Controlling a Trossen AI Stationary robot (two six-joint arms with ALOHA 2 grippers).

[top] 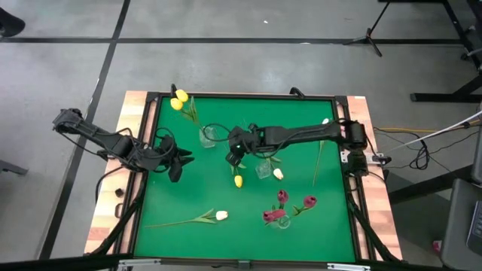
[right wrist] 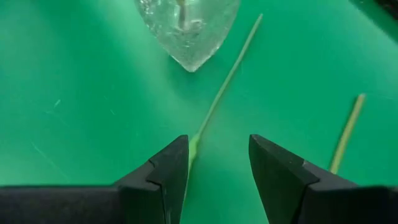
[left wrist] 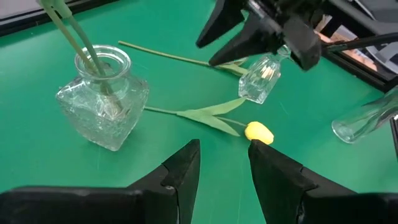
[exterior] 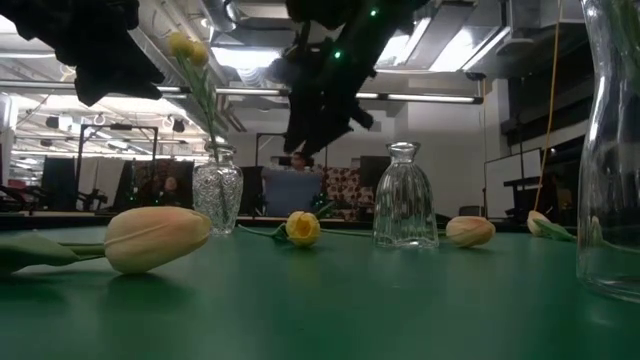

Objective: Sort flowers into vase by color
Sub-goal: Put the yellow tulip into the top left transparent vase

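Hovered with right gripper [right wrist: 217, 165] parted astride yellow tulip's stem [right wrist: 227, 78]; needed lowering squarely before closing. Left gripper [left wrist: 224, 163] parted, waiting.

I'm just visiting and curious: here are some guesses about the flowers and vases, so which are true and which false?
1. Two yellow tulips stand in a glass vase. True.
2. The dark red tulips lie loose on the mat. False: their stems sit in a vase.
3. A yellow tulip lies on the green mat. True.
4. The right tool grips a cream flower. False: its fingers are open over a green stem.
5. The left tool holds nothing. True.
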